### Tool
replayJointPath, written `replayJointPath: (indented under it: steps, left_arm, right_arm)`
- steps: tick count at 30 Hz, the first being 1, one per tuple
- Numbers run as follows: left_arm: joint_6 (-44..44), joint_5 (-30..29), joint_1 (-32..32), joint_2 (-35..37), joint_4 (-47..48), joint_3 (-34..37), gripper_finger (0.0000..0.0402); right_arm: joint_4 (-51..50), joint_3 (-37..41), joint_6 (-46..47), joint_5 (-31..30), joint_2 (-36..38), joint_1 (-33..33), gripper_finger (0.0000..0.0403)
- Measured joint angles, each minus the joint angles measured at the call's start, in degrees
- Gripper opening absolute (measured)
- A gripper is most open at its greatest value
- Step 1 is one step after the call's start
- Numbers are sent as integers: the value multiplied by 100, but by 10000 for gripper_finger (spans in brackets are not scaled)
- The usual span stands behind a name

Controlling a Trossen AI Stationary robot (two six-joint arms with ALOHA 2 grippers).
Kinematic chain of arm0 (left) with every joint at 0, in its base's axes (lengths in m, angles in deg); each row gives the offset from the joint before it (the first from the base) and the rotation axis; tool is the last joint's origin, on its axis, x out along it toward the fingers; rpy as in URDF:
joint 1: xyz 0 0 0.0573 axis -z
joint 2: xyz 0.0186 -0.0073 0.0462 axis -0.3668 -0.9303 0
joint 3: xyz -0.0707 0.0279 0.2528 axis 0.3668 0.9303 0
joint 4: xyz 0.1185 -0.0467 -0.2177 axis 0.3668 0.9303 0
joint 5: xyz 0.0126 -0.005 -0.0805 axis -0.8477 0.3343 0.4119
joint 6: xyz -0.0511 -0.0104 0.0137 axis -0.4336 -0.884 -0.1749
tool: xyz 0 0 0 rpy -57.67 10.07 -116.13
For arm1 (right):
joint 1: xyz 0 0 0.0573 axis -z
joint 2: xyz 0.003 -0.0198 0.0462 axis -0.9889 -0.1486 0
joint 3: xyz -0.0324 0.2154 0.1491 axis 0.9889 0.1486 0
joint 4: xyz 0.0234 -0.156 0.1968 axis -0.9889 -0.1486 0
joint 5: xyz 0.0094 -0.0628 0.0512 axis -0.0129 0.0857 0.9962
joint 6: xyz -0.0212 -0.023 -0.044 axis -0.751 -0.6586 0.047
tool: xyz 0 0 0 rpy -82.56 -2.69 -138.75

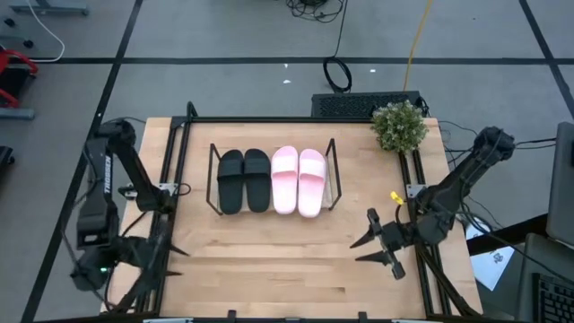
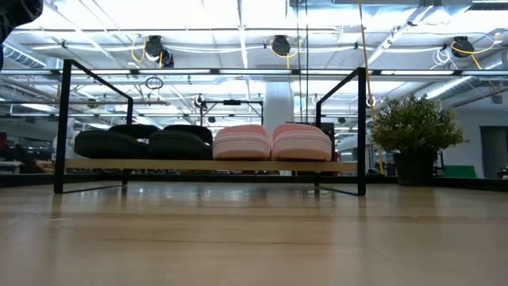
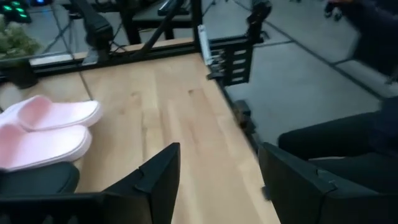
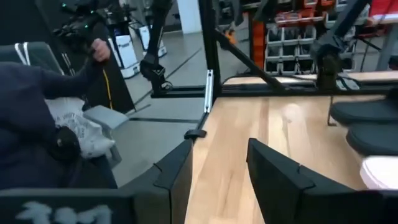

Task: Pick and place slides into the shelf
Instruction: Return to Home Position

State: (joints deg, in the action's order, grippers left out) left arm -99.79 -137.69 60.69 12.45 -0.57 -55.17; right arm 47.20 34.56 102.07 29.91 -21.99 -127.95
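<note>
Job looks basically done. All 4 slides are on the shelf (image 1: 212, 179), in a row, side by side. Black slide (image 1: 231, 181) is at shelf's left end w/ 2nd black slide (image 1: 256, 179) tight beside it. Then pink slide (image 1: 284, 179) and 2nd pink slide (image 1: 312, 181) run toward shelf's right end. Low view agrees: all 4 lie flat on the shelf board, blacks on one half, pinks on the other, none tipped or hanging off as far as I can tell. No slide on the table (image 1: 269, 278) outside the shelf.

Left pincer (image 1: 170, 262): well apart from the shelf, out past its left end and to its front. Left wrist view shows its fingers (image 3: 158, 180) apart, nothing between, just bare table, w/ shelf's pink pair off to one side.

Right pincer (image 1: 359, 251): off shelf's right-front corner, near but clear of the wire end. Its fingers (image 4: 177, 180) are apart too, and it's empty.

What's left, my read: nothing w/ the slides, only parking both arms. Left arm looks about folded up. Right arm reaches further in toward the shelf, so prob. more travel for it. Low risk, but it should swing away from shelf's right end, not across it.
</note>
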Motion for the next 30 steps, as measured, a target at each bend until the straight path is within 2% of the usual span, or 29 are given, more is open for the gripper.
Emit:
replayJointPath:
  steps: [5,8,11,14,17,20,27,30]
  left_arm:
    - [45,-152,-326,114,-293,673,216]
    - [153,-260,-361,309,-964,1205,216]
    - [744,-245,-291,564,-2201,1895,216]
    - [1657,-56,-287,850,-3721,2645,216]
    - [2677,557,-570,1154,-5172,3312,216]
    - [3531,1646,-1089,1434,-6150,3822,216]
    - [3677,3732,-2320,1712,-6162,4112,216]
    - [3688,4444,-2639,1696,-6037,4107,216]
  right_arm:
    - [111,486,-162,9,502,205,144]
    - [107,645,-485,75,848,261,144]
    - [178,851,-790,800,1145,267,144]
    - [712,1102,-1073,1617,1240,262,144]
    - [1324,1331,-1267,2129,1246,264,144]
    - [1506,1487,-1005,2147,1289,264,144]
    - [1552,1807,350,2145,1421,239,144]
    - [1701,1972,306,2220,1427,225,144]
